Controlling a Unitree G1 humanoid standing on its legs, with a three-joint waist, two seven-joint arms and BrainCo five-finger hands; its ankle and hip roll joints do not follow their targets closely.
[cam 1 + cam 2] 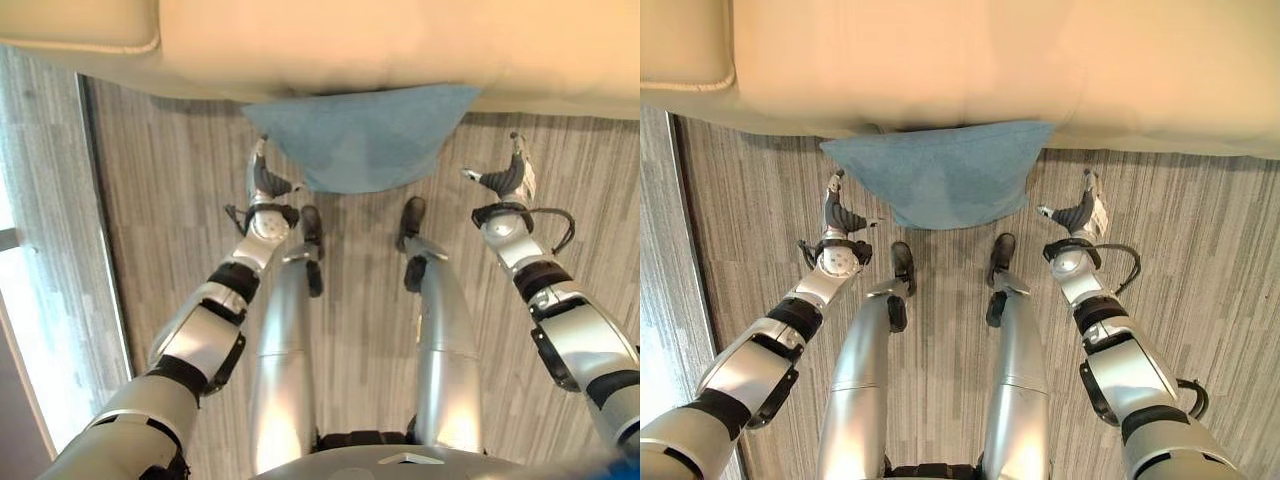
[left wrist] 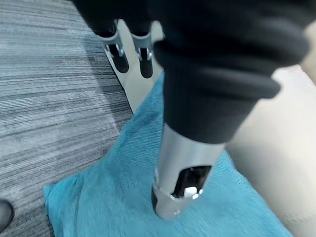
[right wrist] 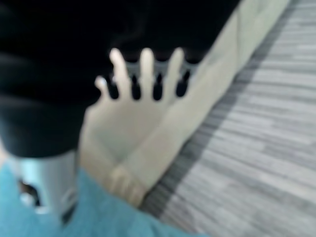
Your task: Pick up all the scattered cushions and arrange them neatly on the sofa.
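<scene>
A blue cushion (image 1: 365, 135) lies on the floor with its far edge against the front of the beige sofa (image 1: 350, 50). My left hand (image 1: 262, 180) hangs just off the cushion's left corner, fingers straight and open. In the left wrist view its thumb (image 2: 182, 187) stands over the blue cushion (image 2: 113, 197). My right hand (image 1: 510, 178) is held to the right of the cushion, apart from it, open and holding nothing. Its straight fingers (image 3: 143, 69) point toward the sofa front (image 3: 158, 123).
Grey striped carpet (image 1: 170, 200) covers the floor on both sides of the cushion. A sofa arm or seat corner (image 1: 80, 25) sits at the far left. A dark seam (image 1: 100, 200) and a bright strip (image 1: 30, 350) run down the left side.
</scene>
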